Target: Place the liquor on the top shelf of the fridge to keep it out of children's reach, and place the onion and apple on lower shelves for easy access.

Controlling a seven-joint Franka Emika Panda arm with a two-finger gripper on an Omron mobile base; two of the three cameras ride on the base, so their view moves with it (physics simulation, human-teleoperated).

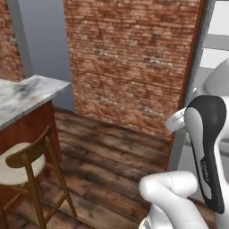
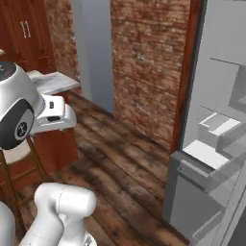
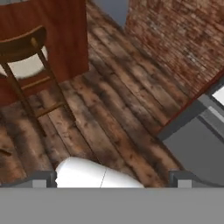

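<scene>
Hand (image 3: 111,179) open, nothing between the fingers, both tips at the bottom of the hand view, looking down at the plank floor (image 3: 109,109). Fridge (image 2: 211,144) stands open to the right, its grey lower edge at the right side of the hand view. Wooden stool (image 3: 26,57) at upper left by the marble-topped table (image 1: 22,96). Brick wall (image 1: 129,62) behind.
</scene>
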